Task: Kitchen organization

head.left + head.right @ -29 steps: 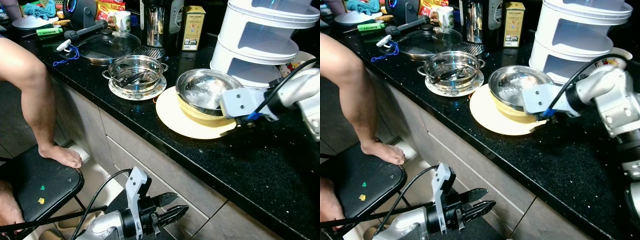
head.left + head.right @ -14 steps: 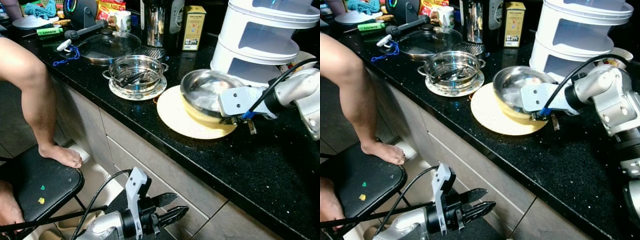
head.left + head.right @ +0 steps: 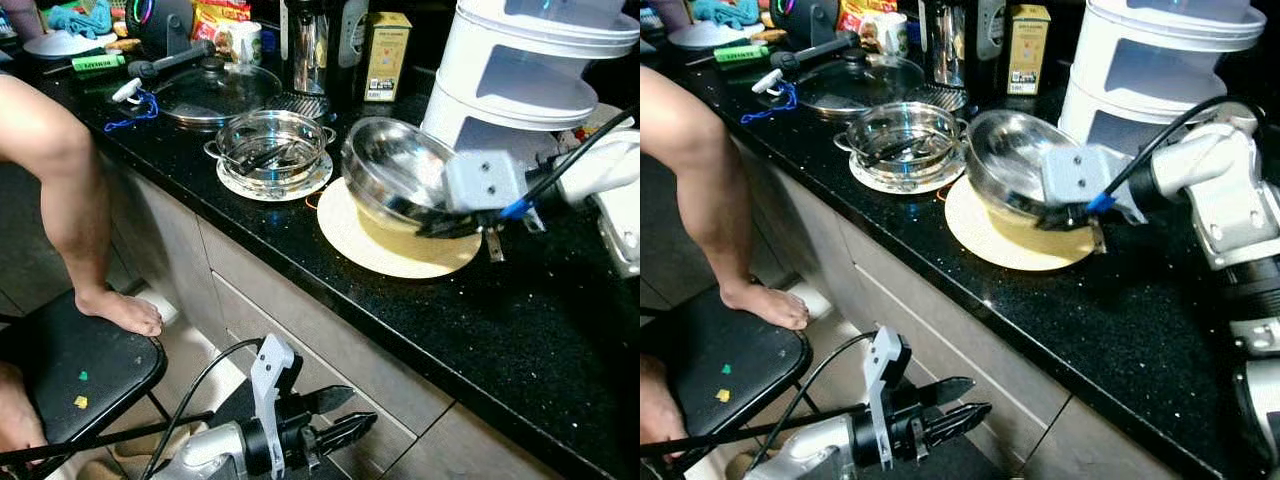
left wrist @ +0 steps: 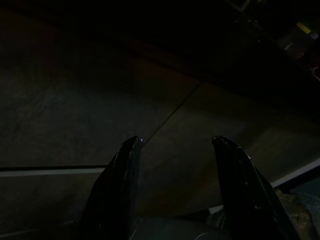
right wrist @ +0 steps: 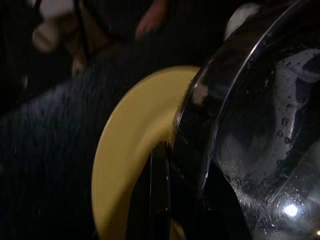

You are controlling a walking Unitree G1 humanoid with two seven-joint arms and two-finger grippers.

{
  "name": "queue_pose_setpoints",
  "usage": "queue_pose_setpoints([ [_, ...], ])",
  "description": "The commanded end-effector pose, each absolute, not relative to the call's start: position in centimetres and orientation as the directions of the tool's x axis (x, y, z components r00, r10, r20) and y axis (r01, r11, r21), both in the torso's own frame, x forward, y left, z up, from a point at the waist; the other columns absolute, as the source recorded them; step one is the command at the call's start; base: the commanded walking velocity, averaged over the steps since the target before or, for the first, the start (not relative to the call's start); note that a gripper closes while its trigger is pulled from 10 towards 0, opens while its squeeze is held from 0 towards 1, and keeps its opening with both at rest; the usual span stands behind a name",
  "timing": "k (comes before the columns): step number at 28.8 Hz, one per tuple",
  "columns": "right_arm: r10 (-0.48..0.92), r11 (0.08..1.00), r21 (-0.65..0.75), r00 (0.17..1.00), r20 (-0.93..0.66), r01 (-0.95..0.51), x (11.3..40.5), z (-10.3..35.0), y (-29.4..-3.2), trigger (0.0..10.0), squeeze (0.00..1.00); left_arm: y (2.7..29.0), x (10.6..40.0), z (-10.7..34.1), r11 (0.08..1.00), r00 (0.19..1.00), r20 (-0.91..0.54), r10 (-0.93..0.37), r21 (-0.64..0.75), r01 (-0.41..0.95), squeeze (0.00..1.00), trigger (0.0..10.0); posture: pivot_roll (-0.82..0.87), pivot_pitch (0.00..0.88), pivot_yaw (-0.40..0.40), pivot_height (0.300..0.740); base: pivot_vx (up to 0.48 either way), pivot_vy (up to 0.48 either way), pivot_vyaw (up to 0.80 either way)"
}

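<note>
A steel bowl (image 3: 395, 170) hangs tilted above a round yellow plate (image 3: 365, 250) on the black counter, its opening turned toward my right. My right gripper (image 3: 440, 222) is shut on the bowl's near rim. In the right wrist view the wet bowl (image 5: 260, 140) sits against the black fingers, with the yellow plate (image 5: 125, 150) beneath it. A darker yellow patch lies under the bowl; I cannot tell whether it is shadow or a dish. My left gripper (image 3: 340, 412) hangs idle below the counter edge, its fingers (image 4: 120, 195) apart.
A glass bowl with utensils (image 3: 272, 145) stands on a white plate just left of the yellow plate. Behind are a pan lid (image 3: 215, 92), a yellow box (image 3: 386, 55) and a white tiered rack (image 3: 520, 80). A person's leg (image 3: 60, 170) rests on a black chair (image 3: 80, 370) at left.
The steel bowl, resting level on the yellow plate a second ago, has been lifted by its rim and tipped toward my right by the right gripper. The left arm is unchanged.
</note>
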State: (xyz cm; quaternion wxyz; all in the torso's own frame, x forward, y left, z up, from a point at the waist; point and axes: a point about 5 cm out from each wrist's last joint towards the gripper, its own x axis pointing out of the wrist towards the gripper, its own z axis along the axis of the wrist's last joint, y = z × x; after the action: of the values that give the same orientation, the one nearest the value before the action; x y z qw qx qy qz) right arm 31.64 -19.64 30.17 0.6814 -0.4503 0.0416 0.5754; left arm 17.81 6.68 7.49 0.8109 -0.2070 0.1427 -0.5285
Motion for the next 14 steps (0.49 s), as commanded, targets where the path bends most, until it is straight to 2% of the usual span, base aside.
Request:
queue_pose_setpoints([
  [1, 0.809, -0.03, -0.61, 0.339, -0.481, -0.792, 31.2, 31.7, -19.6, 0.0, 0.0, 6.6, 17.8, 7.8, 0.347, 0.388, -0.011, -0.921, -0.473, 0.81, 0.0, 10.0, 0.01, 0.0, -0.02, 0.74, 0.0, 0.0, 0.0],
  [3, 0.839, 0.012, -0.632, 0.351, -0.415, -0.775, 31.1, 32.4, -19.6, 0.0, 0.0, 6.6, 17.8, 7.8, 0.344, 0.384, -0.012, -0.923, -0.468, 0.814, 0.0, 10.0, 0.01, 0.0, -0.018, 0.74, 0.0, 0.0, 0.0],
  [6, 0.859, 0.12, -0.67, 0.415, -0.3, -0.732, 31.6, 33.3, -19.6, 0.0, 0.0, 6.5, 17.7, 7.8, 0.341, 0.38, -0.012, -0.925, -0.465, 0.817, 0.0, 10.0, 0.01, 0.0, -0.016, 0.74, 0.0, 0.0, 0.0],
  [9, 0.858, 0.14, -0.676, 0.43, -0.283, -0.724, 31.7, 33.4, -19.6, 0.0, 0.0, 6.5, 17.7, 7.8, 0.341, 0.379, -0.012, -0.925, -0.465, 0.817, 0.0, 10.0, 0.01, 0.0, -0.016, 0.74, 0.0, 0.0, 0.0],
  [10, 0.852, 0.178, -0.682, 0.458, -0.254, -0.709, 31.9, 33.5, -19.9, 2.9, 0.0, 6.4, 17.7, 7.9, 0.34, 0.378, -0.011, -0.926, -0.466, 0.817, 0.0, 10.0, 0.01, 0.0, -0.016, 0.74, 0.0, 0.0, 0.0],
  [12, 0.852, 0.178, -0.682, 0.458, -0.254, -0.709, 31.9, 33.5, -19.9, 2.9, 0.0, 6.4, 17.7, 7.9, 0.34, 0.378, -0.011, -0.926, -0.466, 0.817, 0.0, 10.0, 0.01, 0.0, -0.016, 0.74, 0.0, 0.0, 0.0],
  [13, 0.845, 0.217, -0.673, 0.481, -0.233, -0.707, 32.0, 33.2, -20.3, 10.0, 0.0, 6.4, 17.7, 7.9, 0.334, 0.374, -0.01, -0.928, -0.469, 0.817, 0.0, 10.0, 0.01, 0.0, -0.013, 0.74, 0.0, 0.0, 0.0],
  [14, 0.835, 0.259, -0.661, 0.507, -0.213, -0.705, 32.1, 33.0, -20.6, 10.0, 0.0, 6.3, 17.6, 8.0, 0.328, 0.369, -0.007, -0.93, -0.474, 0.817, 0.0, 10.0, 0.0, 0.0, -0.012, 0.74, 0.0, 0.0, 0.0],
])
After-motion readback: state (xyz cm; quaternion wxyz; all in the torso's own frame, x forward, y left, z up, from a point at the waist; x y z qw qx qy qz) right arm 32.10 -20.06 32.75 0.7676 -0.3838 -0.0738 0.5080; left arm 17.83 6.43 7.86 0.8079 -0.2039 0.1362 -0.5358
